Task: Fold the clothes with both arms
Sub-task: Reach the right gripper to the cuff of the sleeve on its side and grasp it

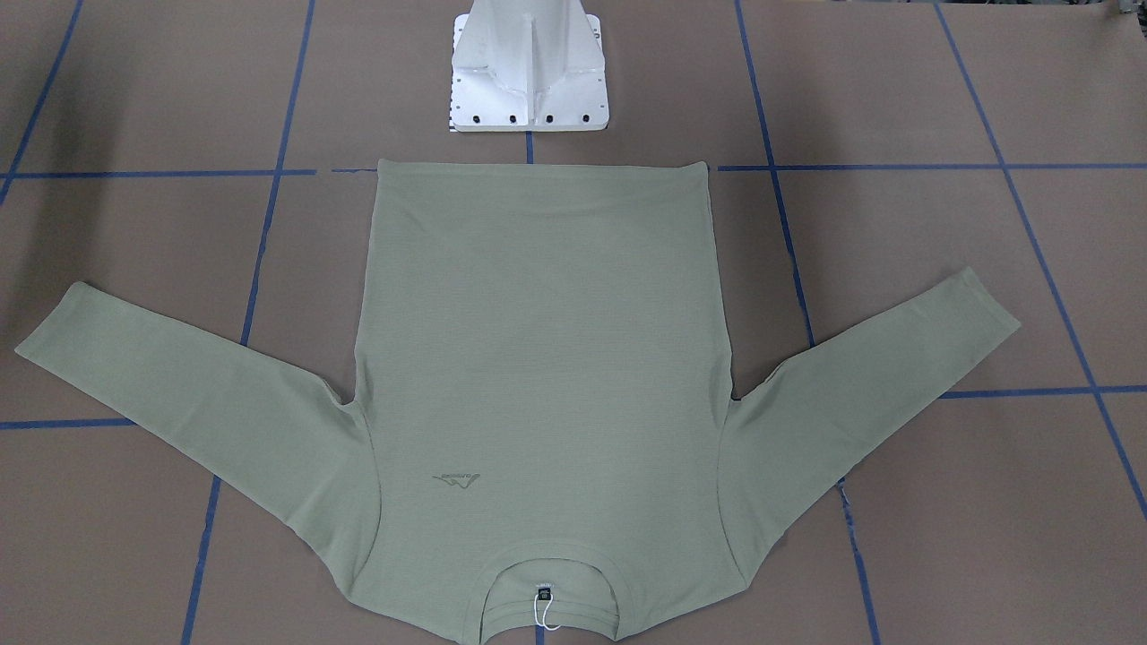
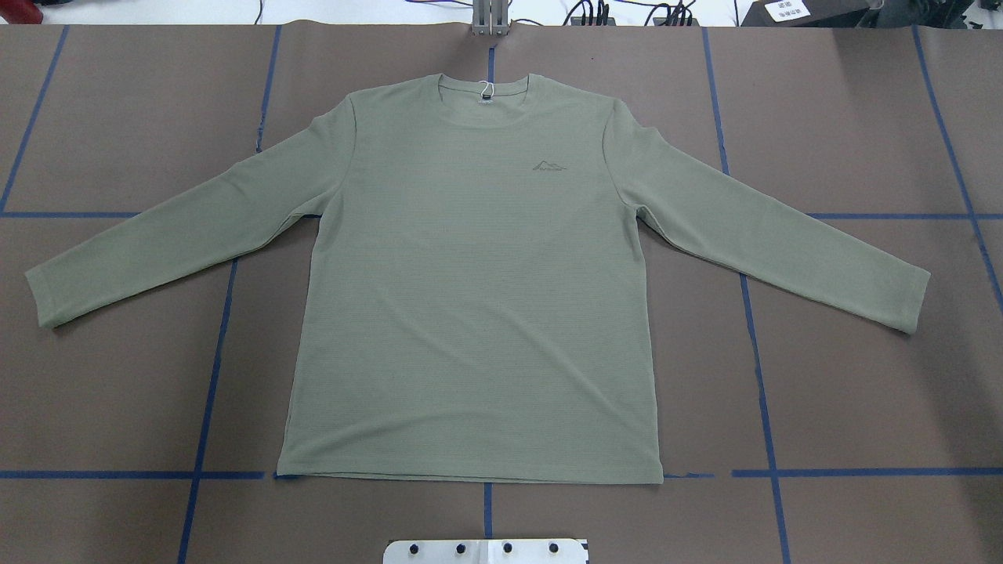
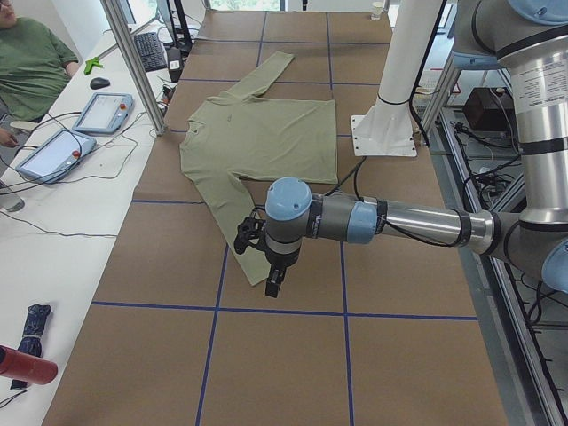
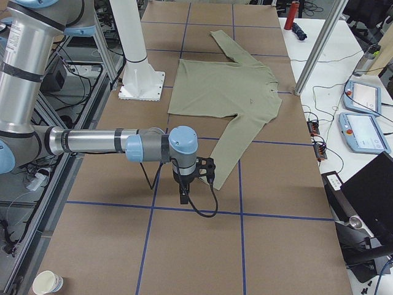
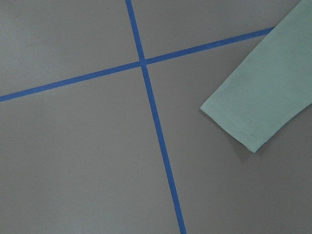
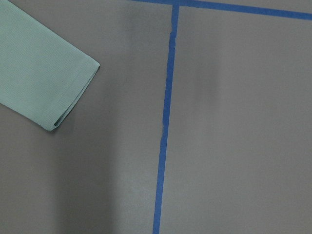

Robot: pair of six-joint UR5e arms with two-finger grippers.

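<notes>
The pale sage-green long-sleeved shirt (image 2: 470,298) lies flat and face up on the brown table, both sleeves spread out to the sides, its collar (image 2: 484,94) on the side away from the robot's base. The exterior left view shows my left gripper (image 3: 273,284) hanging over the table just past the near sleeve's cuff (image 3: 257,271). In the exterior right view my right gripper (image 4: 183,195) hangs beside the other cuff (image 4: 220,178). Whether either is open or shut I cannot tell. Each wrist view shows one cuff (image 5: 253,107) (image 6: 48,83) on the table and no fingers.
The white pedestal base (image 1: 529,81) stands just behind the shirt's hem. Blue tape lines (image 2: 211,376) grid the table. A person (image 3: 31,62) sits at the side bench with teach pendants (image 3: 102,111). Aluminium posts (image 3: 133,62) stand at the table's edge. A paper cup (image 4: 48,283) sits near the corner.
</notes>
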